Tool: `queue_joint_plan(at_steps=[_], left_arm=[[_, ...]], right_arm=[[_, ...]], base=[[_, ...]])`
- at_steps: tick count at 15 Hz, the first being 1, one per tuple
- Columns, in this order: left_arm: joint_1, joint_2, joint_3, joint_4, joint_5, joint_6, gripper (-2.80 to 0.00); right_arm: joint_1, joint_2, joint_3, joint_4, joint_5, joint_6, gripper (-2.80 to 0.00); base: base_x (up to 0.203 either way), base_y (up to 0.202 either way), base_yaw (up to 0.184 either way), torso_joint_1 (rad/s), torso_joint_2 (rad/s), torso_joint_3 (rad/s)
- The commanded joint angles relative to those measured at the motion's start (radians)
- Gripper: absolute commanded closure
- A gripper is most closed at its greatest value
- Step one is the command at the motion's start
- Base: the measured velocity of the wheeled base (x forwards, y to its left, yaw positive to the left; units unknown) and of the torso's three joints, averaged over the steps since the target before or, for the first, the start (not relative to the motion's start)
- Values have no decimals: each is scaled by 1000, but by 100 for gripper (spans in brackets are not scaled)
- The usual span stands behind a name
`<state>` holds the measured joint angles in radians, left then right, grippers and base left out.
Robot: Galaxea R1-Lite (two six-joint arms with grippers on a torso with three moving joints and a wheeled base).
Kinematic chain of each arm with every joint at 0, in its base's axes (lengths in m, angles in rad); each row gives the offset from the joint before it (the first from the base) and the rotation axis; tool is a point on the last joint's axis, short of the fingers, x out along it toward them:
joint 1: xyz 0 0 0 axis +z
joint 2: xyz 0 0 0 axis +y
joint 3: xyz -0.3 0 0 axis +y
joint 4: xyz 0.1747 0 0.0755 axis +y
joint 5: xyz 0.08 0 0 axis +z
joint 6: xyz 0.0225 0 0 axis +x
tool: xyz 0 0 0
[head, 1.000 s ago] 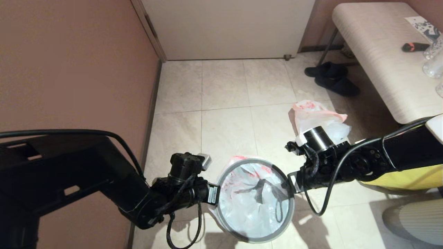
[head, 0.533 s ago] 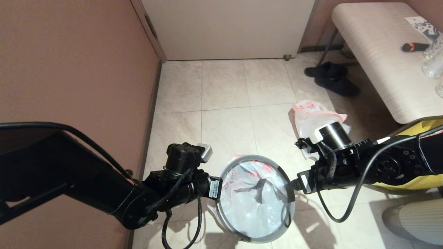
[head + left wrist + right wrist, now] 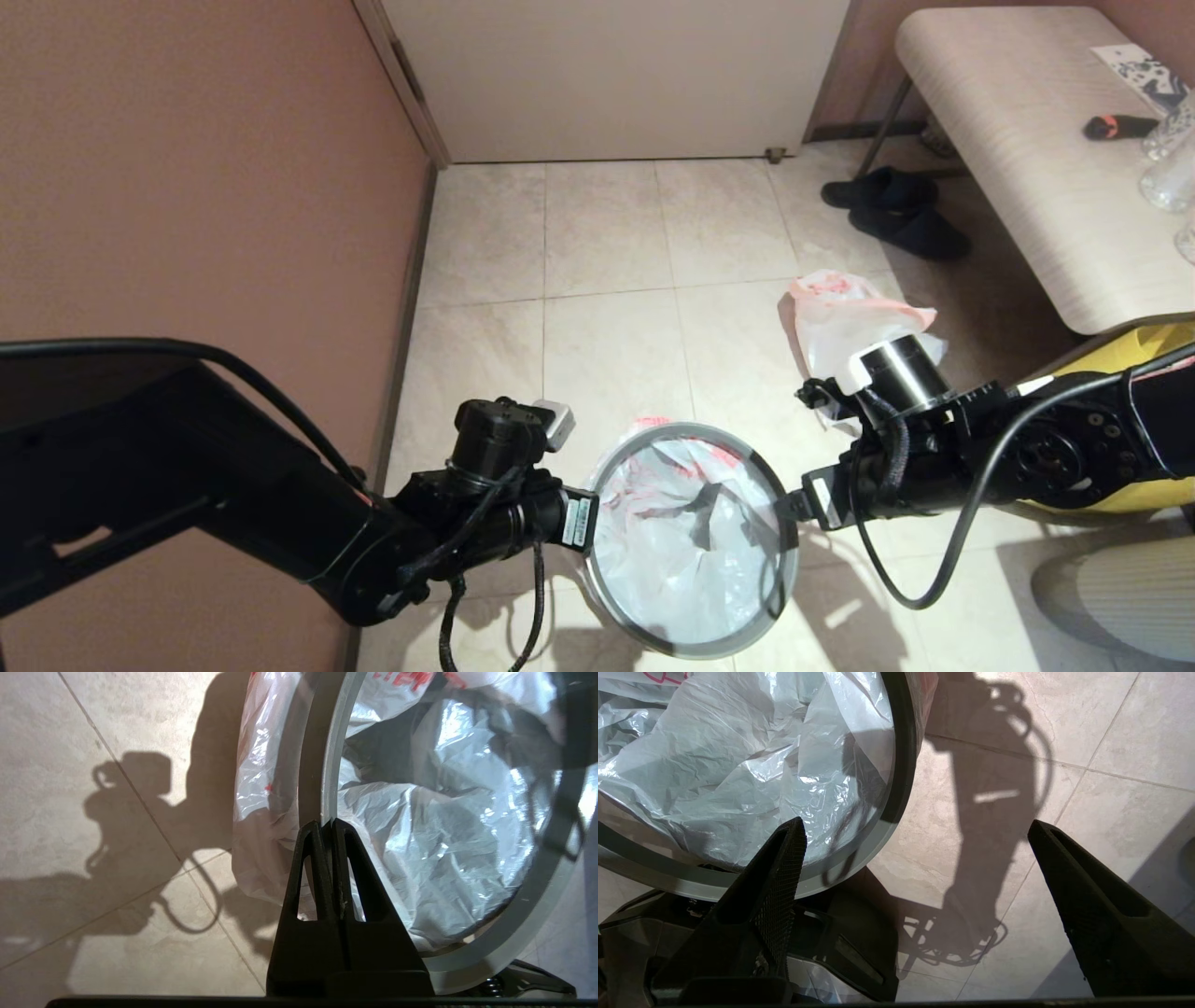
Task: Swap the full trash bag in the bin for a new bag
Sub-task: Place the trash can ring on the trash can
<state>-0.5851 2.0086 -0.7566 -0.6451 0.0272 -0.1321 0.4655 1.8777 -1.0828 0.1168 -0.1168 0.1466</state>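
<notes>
Step in hand: seating the new bag (image 3: pixel 686 551) under the grey hoop (image 3: pixel 644 639); by the look of it the liner is already spread inside and the hoop is being set over it.
Bin: the bin itself is almost wholly hidden under hoop and bag; it stands on the tiled floor (image 3: pixel 607 252) between the two arms, close in front of the robot.
New bag: translucent white, crumpled, lining the opening; its pink-red printed band folds over the far rim, and some plastic hangs outside the hoop on the left arm's side.
Left gripper (image 3: pixel 331 823): jaws closed narrow, pinching the hoop's edge at the left side of the bin.
Right gripper (image 3: pixel 915 828): jaws spread wide, holding nothing; one finger (image 3: pixel 777 877) lies over the hoop's right edge, the other over bare floor.
Next move, as a judgement: the hoop likely needs pressing level all round so the film is trapped evenly; the right jaws would have to close on the rim or push it down without dragging the thin plastic.
Risk: the film is limp and could slip out or tear under a sliding finger.
Edges: brown wall (image 3: pixel 205 187) close on the left arm's side, little room there.
Open room: clear tile beyond the bin toward the door (image 3: pixel 607 75).
Right side: the old bag (image 3: pixel 845 317) lies just behind the right wrist; dark slippers (image 3: pixel 892 215) and a tabletop (image 3: pixel 1027 140) farther off.
</notes>
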Motion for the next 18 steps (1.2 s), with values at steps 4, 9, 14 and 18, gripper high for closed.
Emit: queue_joint_plan(at_steps=[4, 9, 14, 18], left_arm=[[8, 115, -1, -74, 0, 1, 0], [33, 175, -7, -113, 0, 21, 0], [39, 174, -7, -133, 0, 28, 0], [34, 171, -5, -134, 0, 34, 0]], right_arm=[[1, 55, 0, -6, 3, 1, -280], [1, 89, -8, -38, 5, 1, -280], [1, 78, -9, -37, 5, 1, -280], [0, 71, -6, -39, 4, 1, -280]], base=[[0, 0, 0, 0, 0, 0], [0, 0, 0, 0, 0, 0], [0, 0, 0, 0, 0, 0], [0, 0, 0, 0, 0, 0]])
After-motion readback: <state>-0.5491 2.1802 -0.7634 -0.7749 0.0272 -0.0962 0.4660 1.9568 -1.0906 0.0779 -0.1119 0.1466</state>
